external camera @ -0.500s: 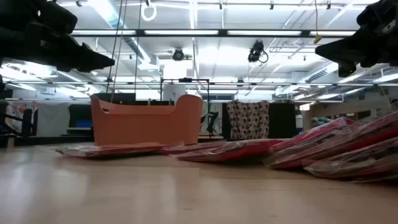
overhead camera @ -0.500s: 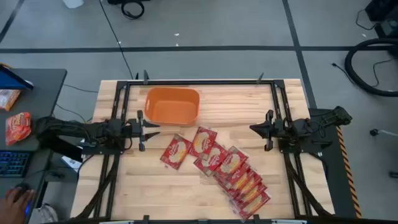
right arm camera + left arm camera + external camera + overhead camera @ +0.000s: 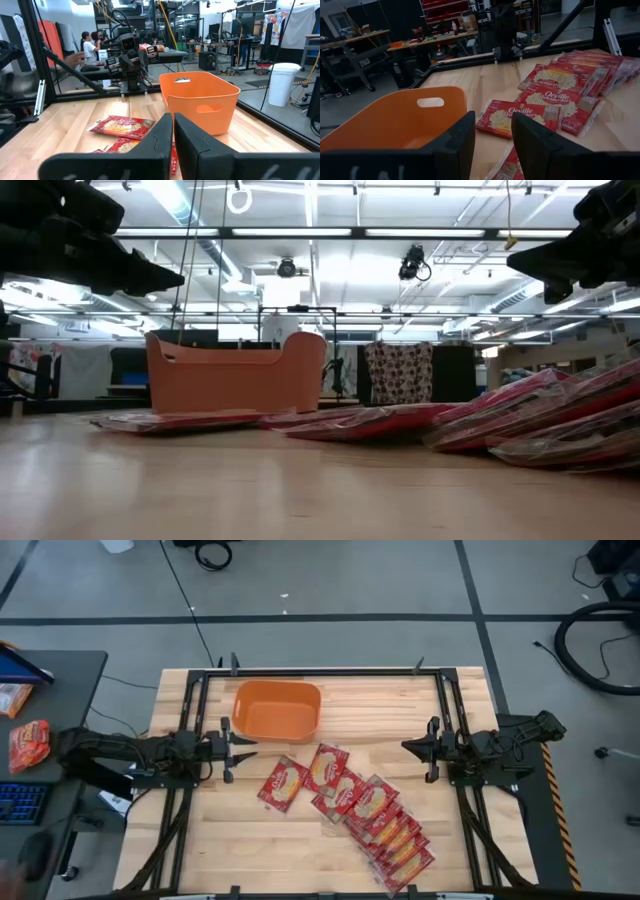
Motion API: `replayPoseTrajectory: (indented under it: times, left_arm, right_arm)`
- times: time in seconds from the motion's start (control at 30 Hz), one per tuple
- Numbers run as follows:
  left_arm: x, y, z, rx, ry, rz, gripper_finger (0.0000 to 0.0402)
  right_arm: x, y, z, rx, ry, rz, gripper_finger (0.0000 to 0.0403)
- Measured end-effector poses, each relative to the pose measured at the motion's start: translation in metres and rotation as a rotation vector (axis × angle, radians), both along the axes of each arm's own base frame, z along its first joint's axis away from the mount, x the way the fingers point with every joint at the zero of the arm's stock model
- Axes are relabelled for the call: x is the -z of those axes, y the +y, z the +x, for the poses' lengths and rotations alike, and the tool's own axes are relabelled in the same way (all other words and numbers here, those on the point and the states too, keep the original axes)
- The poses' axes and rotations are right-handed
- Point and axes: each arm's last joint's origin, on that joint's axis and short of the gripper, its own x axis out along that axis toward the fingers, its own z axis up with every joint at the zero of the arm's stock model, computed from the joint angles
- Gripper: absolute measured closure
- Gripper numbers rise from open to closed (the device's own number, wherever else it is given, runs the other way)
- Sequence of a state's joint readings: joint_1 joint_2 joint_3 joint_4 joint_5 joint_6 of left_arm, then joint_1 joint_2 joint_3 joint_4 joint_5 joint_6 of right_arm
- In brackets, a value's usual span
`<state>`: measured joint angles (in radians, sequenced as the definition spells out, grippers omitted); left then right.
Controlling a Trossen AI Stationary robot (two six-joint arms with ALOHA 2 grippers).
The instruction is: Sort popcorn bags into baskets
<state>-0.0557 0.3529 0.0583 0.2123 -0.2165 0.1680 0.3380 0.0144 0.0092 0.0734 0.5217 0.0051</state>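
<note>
Popcorn bags [image 3: 370,808] untouched; jaws empty.

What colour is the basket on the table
The basket is plain orange all over, with no pattern; the right wrist view shows it best.

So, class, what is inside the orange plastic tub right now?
Seen from above, the orange plastic rectangular tub shows only its bare floor. All the red glossy popcorn packets lie outside it on the wooden table.

wooden table [image 3: 250,840], keyboard [image 3: 20,804], white bin [image 3: 283,84]
</note>
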Motion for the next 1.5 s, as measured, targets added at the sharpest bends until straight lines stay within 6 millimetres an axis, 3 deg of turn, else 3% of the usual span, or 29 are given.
replayPoseTrajectory:
  times: [1.4, 1.5]
  left_arm:
    - [-0.0002, 0.0000, 0.0000, 0.000, -0.003, -0.001, 0.0269]
    - [-0.0034, -0.0008, 0.0003, 0.017, -0.057, -0.147, 0.0269]
  right_arm:
    - [0.0000, -0.0001, 0.0000, 0.002, 0.002, -0.010, 0.0380]
    - [-0.0017, -0.0011, -0.0003, 0.040, -0.008, -0.036, 0.0380]
